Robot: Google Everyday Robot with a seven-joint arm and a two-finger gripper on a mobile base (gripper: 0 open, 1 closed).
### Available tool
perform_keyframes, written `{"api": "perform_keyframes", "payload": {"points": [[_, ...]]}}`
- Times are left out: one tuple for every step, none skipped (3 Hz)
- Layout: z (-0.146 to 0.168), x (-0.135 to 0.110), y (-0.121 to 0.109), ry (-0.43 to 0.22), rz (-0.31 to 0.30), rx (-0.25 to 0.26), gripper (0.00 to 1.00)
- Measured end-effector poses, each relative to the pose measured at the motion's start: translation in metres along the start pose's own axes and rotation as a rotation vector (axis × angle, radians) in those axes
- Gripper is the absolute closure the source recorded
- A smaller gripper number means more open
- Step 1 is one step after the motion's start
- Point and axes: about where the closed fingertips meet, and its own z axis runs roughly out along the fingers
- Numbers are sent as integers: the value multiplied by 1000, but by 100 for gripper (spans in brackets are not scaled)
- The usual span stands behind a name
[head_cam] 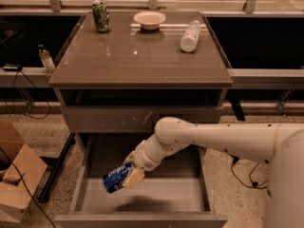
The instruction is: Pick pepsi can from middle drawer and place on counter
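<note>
The glossy grey-brown counter point(137, 65) stands on a speckled floor point(54, 213), with a green can point(100, 16), bowl point(149, 19) and lying bottle point(190, 36) along its far edge. Below the counter the middle drawer point(142, 219) is pulled open; over its pale floor the gripper point(125, 176) pinches the tilted pepsi can point(113, 178).

Claw point(126, 175) w/ pepsi can point(112, 178), above mid drawer point(171, 194) floor.

Arm point(213, 139) in from right, elbow bent, forearm angled down-left. Tool point(126, 173) low centre-left, clamped on tilted pepsi can point(114, 177).
</note>
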Motion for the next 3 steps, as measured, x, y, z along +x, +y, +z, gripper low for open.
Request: {"api": "perform_keyframes", "payload": {"points": [[-69, -13, -4, 9, -27, 83, 100], [-143, -32, -11, 22, -84, 174, 100], [-227, -61, -25, 85, -142, 268, 100]]}}
